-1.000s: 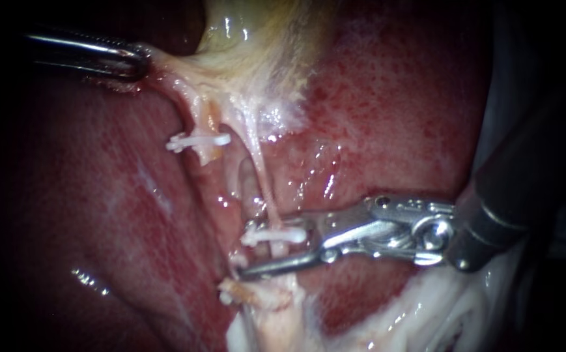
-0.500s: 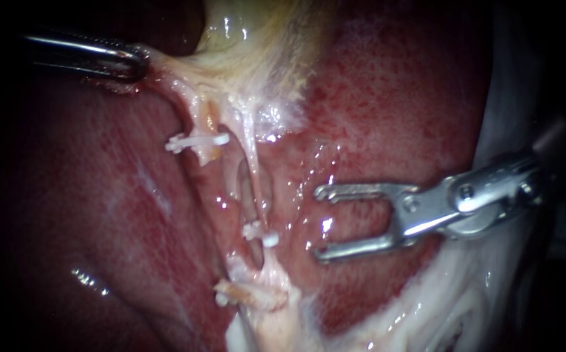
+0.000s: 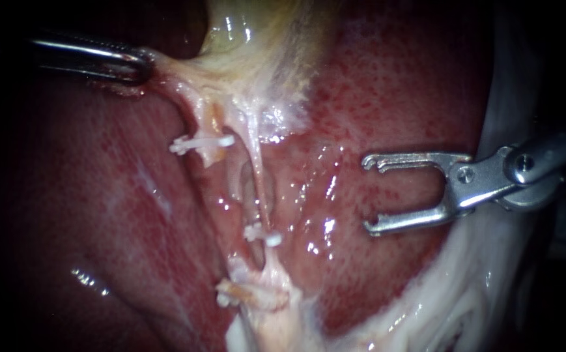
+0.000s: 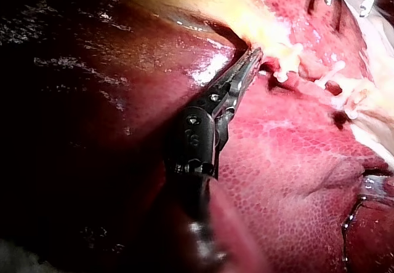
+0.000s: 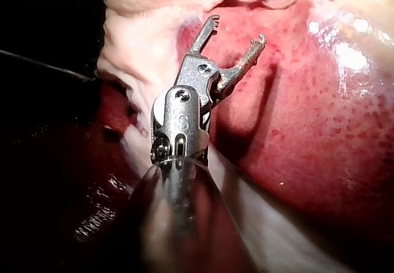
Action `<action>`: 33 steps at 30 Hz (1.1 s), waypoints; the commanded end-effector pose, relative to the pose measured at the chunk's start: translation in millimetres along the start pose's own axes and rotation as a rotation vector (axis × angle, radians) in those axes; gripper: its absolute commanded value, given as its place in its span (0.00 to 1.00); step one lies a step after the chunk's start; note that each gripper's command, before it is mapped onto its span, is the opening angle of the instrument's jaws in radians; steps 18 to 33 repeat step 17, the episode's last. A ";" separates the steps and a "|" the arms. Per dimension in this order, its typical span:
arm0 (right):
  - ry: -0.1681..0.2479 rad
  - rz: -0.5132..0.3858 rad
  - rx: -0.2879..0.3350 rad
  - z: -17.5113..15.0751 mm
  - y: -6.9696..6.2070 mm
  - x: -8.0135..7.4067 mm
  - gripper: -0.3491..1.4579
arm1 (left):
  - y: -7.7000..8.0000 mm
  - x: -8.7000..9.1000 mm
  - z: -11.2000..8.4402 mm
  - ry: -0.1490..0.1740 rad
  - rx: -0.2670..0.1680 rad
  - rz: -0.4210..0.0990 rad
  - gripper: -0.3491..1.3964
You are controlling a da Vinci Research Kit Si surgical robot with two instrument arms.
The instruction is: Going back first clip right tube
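The endoscope looks from close at the liver (image 3: pixel 387 85), facing the gallbladder (image 3: pixel 256 39) and the white clips (image 3: pixel 201 141). The left instrument (image 3: pixel 136 62) enters from its left and the right instrument (image 3: pixel 368 193) from its right. Each wrist camera sits behind its own instrument and looks along the shaft, very near. All three views share the white clips. The left wrist view also shows the tip of the right instrument.

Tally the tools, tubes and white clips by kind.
Tools: 2, the left tool, shut on the gallbladder, and the right tool, open.
Tubes: 2, the left tube and the right tube.
White clips: 2 plain, the left clip and the right clip; a lower white speck is unclear.
Total: 6.
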 end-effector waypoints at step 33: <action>-0.001 -0.007 -0.001 0.4 -0.1 -0.1 0.47 | -0.7 -1.4 2.9 -0.034 -0.023 0.004 0.00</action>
